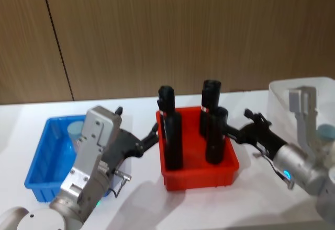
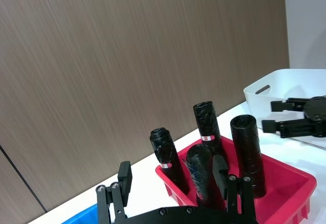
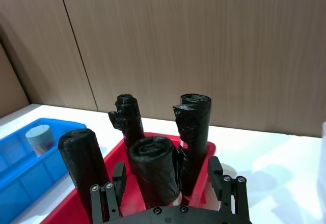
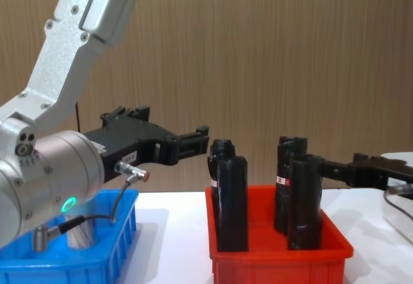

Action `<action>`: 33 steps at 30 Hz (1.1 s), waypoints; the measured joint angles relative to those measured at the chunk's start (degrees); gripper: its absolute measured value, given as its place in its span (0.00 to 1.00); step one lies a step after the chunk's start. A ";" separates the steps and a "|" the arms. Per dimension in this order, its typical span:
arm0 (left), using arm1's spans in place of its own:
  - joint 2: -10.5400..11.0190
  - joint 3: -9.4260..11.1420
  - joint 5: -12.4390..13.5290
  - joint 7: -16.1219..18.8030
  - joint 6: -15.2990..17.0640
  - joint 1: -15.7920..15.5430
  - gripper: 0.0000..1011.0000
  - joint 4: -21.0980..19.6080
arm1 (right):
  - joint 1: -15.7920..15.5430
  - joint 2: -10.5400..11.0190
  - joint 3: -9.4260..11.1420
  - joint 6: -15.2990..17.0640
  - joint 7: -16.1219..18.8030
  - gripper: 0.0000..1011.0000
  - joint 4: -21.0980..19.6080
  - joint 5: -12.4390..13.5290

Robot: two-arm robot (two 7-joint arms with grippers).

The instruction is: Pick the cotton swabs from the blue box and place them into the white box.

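While one cotton swab jar sits in the blue box, left of the red bin, both grippers hover empty with fingers spread: left gripper beside the bin's left wall, right gripper at its right. Risk: either arm swinging low could topple the black plastic bag rolls. White box lies right of the bin.

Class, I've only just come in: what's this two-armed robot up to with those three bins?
Neither arm holds anything. The left gripper hangs open between the blue box and the red bin of black plastic bag rolls. The right gripper is open too, between the red bin and the white box. One cotton swab jar sits in the blue box; another seems to be in the white box already.
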 joint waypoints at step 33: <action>0.00 0.00 0.00 0.00 0.00 0.00 0.99 0.00 | 13.27 -4.19 -1.30 -7.38 12.19 0.99 21.47 0.50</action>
